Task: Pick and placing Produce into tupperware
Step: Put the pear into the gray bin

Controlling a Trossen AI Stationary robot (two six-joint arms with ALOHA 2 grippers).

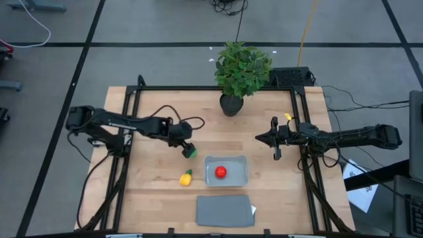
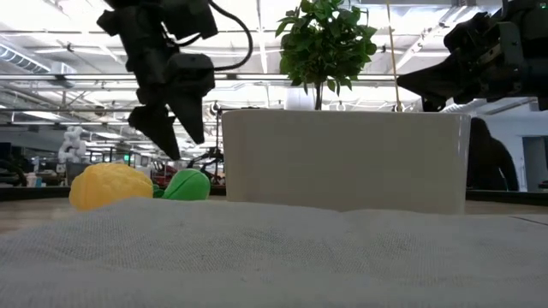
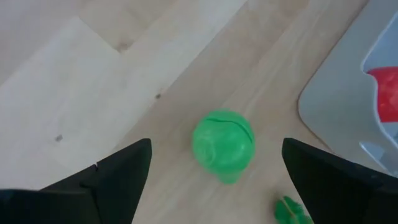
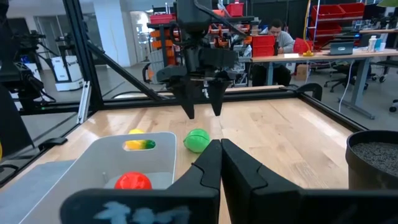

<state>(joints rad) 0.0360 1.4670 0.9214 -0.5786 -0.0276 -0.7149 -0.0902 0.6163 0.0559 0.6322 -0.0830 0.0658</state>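
Light wooden table with a black frame around it, sitting on a grey floor marked with dark tape lines. Nearest the front edge is a flat dark grey cloth, lying apart from everything else.

Just behind the cloth is the tupperware, opaque grey, with the round red piece already inside it. To its left, out on the bare wood, is the yellow piece with a green tip, close to the container but not touching.

A bit further back is the round green piece, also on the wood, just off the container's corner. The left gripper hangs right over it with fingers spread wide, the green one sitting in the gap below, not gripped. In the low view the fingers are clearly above it, not touching.

The right gripper is parked off by the right side of the frame, well clear of the produce, fingers pressed together on nothing.

At the back edge stands a leafy potted plant in a dark pot.

Beyond the table the room is a big workshop: desks, red bins on shelves, office chairs, and a person seated at a desk in the distance.
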